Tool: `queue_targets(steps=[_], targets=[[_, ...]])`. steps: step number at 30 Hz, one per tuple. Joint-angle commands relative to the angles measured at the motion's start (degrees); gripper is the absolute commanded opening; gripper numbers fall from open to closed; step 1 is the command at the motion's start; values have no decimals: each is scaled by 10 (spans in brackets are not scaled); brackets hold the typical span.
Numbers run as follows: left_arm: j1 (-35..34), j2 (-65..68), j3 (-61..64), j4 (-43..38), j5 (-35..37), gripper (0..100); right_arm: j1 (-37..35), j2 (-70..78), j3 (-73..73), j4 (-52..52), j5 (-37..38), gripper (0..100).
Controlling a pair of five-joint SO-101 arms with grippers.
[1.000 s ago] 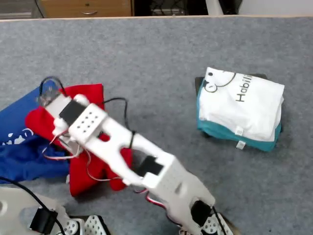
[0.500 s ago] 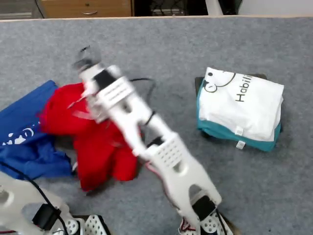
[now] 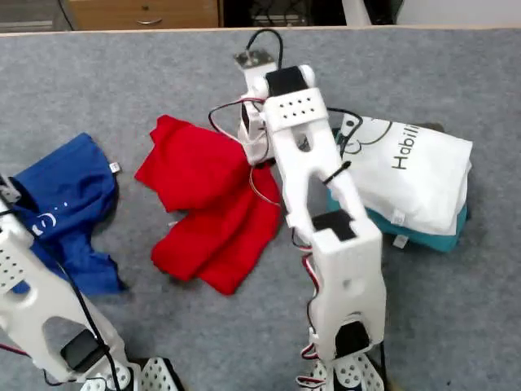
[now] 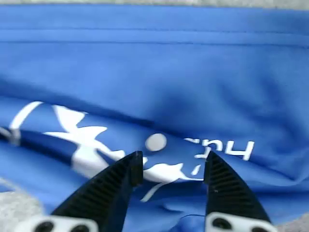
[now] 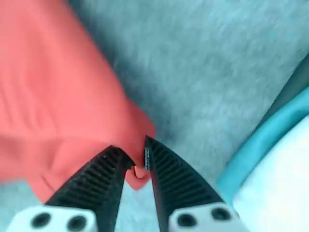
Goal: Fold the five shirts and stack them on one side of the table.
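Observation:
A crumpled red shirt (image 3: pixel 207 208) lies in the middle of the grey table. My right gripper (image 5: pixel 137 157) is shut on its edge, which reads as the red shirt's right corner (image 3: pixel 259 163) in the high view, close to the stack. A blue shirt (image 3: pixel 69 204) with white print lies bunched at the left. My left gripper (image 4: pixel 174 162) hovers open just over the blue shirt (image 4: pixel 159 82), nothing between its fingers. A folded stack at the right has a white shirt (image 3: pixel 407 175) on top of a teal shirt (image 3: pixel 366 218), with a dark one showing underneath.
The right arm (image 3: pixel 326 212) reaches from the front edge up across the table between the red shirt and the stack. The left arm (image 3: pixel 24 285) stands at the front left corner. Wooden furniture (image 3: pixel 142 12) sits beyond the far edge.
The right arm swung from the left to the table's middle, dragging the red shirt off the blue one toward the stack. The left arm came down over the blue shirt.

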State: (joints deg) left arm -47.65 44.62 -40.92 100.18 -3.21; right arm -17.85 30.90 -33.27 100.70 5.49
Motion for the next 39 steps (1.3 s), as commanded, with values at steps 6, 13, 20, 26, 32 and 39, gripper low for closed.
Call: queue_targets(steps=[6, 13, 20, 26, 32, 39], targets=[[9, 90, -108, -15, 4, 30, 47, -119, 120, 5, 73, 105], [-73, 146, -273, -18, -53, 30, 61, -128, 60, 4, 39, 339], [-164, 164, -479, -17, 37, 30, -73, -107, 20, -11, 36, 353], [-179, 160, -531, 2, 95, 34, -253, -24, 20, -85, 34, 356], [-187, 159, -534, 7, 76, 102, -282, 108, 7, -207, -11, 348], [-204, 162, -534, 7, 76, 112, -221, 180, -159, -178, -38, 34]])
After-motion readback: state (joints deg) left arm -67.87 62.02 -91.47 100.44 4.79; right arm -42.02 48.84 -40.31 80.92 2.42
